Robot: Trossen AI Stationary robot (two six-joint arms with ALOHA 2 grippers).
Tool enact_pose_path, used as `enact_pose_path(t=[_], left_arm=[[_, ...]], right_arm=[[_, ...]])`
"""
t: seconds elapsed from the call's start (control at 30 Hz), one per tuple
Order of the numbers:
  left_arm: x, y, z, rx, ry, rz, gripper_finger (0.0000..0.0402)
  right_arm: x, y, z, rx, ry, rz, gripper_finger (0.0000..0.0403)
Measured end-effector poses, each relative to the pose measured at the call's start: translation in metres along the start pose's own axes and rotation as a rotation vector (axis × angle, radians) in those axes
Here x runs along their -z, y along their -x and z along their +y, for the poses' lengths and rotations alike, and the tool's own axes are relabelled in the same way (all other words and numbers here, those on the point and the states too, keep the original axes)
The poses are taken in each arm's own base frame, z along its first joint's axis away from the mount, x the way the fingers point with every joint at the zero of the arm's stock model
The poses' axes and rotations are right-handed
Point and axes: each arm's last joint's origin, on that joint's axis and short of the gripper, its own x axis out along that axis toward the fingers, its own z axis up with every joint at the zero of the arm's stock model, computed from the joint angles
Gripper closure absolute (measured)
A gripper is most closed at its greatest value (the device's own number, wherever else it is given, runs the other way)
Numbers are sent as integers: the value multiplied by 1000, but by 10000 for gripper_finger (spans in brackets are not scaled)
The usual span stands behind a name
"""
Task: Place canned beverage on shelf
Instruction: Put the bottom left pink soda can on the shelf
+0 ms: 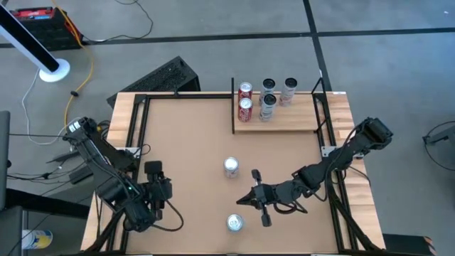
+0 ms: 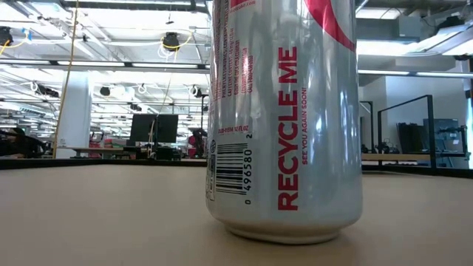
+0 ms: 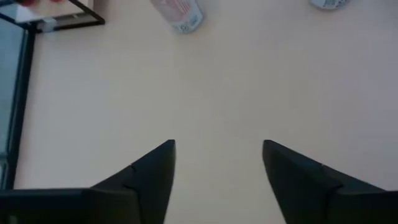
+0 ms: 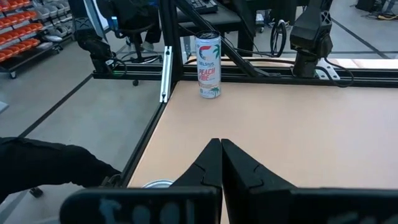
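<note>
Two cans (image 1: 232, 168) mid-table, open tabletop (image 1: 185, 142) around, shelf (image 1: 284, 119) at far edge

- You see even overhead light on the tabletop (image 1: 192, 142), shadows faint.
- Ceiling lamps glare upper left in your low view; the can (image 2: 284, 118) looms close.

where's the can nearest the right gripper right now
In the high view, that can stands upright on the table's near edge, just left of the shut right gripper, with a second loose can farther in toward the shelf.
</note>
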Motion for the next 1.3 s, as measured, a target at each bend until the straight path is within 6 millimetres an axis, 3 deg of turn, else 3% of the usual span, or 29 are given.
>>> enact_pose_path(t=[0.2, 0.33, 0.43, 0.53, 0.83, 1.1, 1.3], left_arm=[[-2, -3, 1, 63, 58, 68, 91], [4, -2, -1, 218, 174, 275, 56], [9, 1, -4, 302, 281, 434, 53], [16, 8, -14, 331, 325, 475, 54], [47, 35, -40, 308, 377, 418, 56], [66, 50, -52, 304, 480, 412, 56], [84, 48, -62, 320, 386, 370, 56]], right_arm=[[0, 0, 0, 0, 11, 3, 380], [1, 0, 0, 1, 13, 6, 380], [1, 0, 0, 1, 13, 7, 380], [1, 0, 0, 1, 13, 7, 380], [1, 0, 1, -1, 14, 9, 380], [1, 0, 1, -2, 14, 8, 380], [1, 0, 1, -5, 24, 12, 380]])
